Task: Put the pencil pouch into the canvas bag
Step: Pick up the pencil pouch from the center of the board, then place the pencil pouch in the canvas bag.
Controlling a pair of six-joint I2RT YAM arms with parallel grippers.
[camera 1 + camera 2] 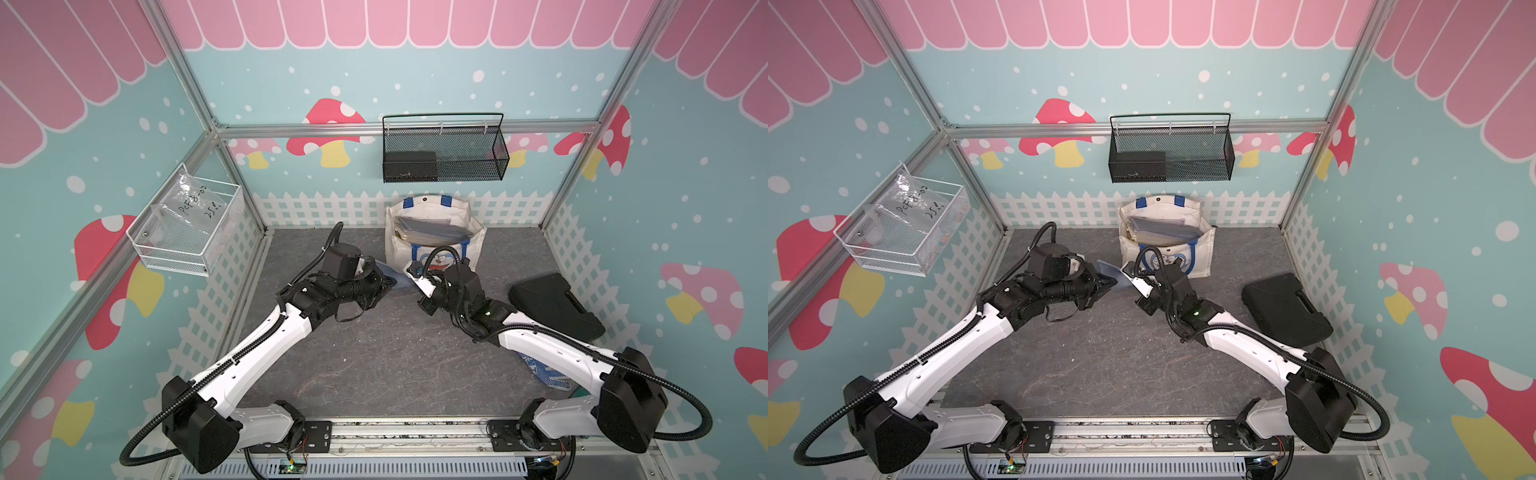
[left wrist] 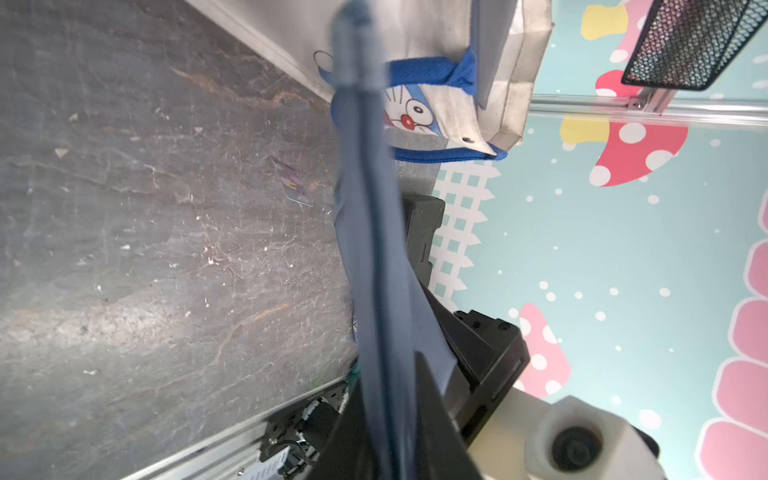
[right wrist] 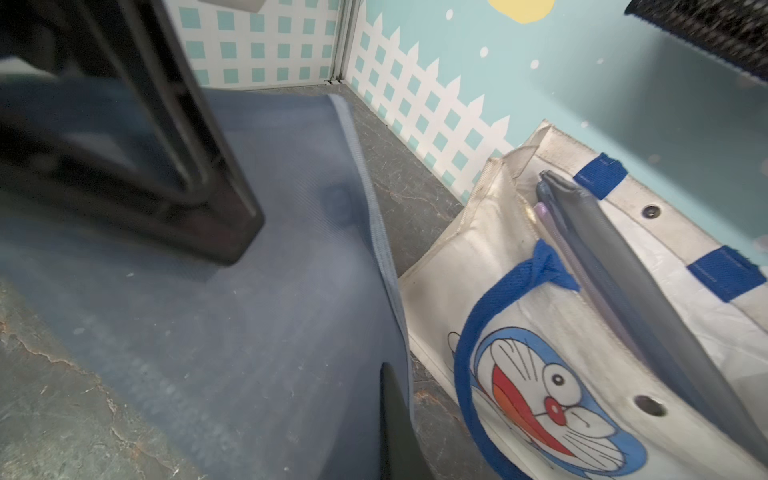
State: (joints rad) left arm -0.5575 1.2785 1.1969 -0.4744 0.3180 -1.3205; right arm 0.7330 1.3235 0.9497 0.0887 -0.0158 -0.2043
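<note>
Two grippers meet at the flat blue-grey mesh pencil pouch [image 1: 397,279], held up between them. Your right gripper [image 1: 411,277] is clenched on it; the left gripper [image 1: 386,286] looks partly released. Just beyond stands the cream canvas bag [image 1: 432,226].

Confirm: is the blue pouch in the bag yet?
Out. The blue pouch hangs between the two grippers above the table, in front of the bag. The bag already holds other flat pouches.

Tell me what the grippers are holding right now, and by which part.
The blue pouch hangs between both grippers. The right gripper is shut on one edge; the left gripper is at the opposite end, grip unclear.
</note>
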